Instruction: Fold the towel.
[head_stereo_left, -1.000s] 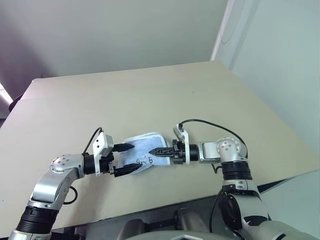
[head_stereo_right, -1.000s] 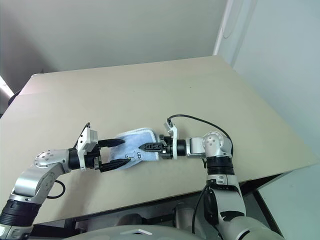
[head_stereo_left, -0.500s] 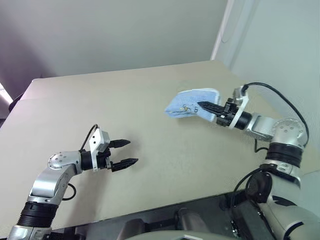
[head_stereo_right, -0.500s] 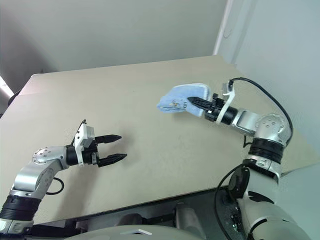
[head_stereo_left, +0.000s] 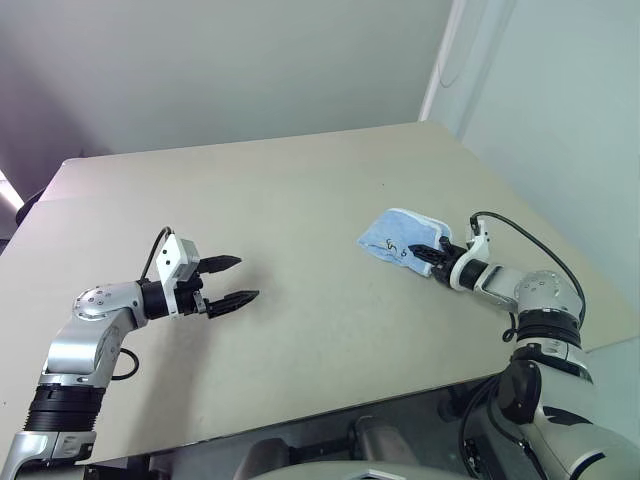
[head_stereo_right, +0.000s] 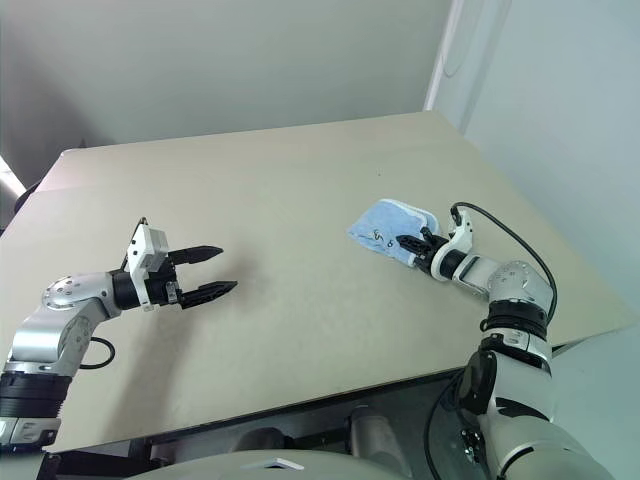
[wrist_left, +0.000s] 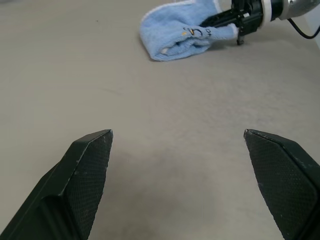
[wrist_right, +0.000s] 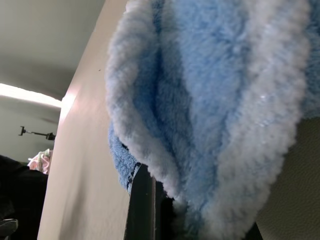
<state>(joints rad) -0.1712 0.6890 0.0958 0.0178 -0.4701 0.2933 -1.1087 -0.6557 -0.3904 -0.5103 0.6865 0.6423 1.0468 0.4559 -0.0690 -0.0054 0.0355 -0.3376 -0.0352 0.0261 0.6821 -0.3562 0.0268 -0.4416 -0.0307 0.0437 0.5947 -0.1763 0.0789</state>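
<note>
left pincer (head_stereo_left: 232, 280) hovers over the counter (head_stereo_left: 300, 200) at the left, fingers spread, empty. over at the right edge, the right pincer (head_stereo_left: 424, 254) is clamped on the bunched towel (head_stereo_left: 398, 237). looks like placing; next, probably let go and square it up.

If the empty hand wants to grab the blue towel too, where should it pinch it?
Probably the free rounded end of the towel, the end pointing away from the right gripper, which is shut on the other end. The left gripper is open and faces that end across the bare table, so it could come in low from its own side.
</note>
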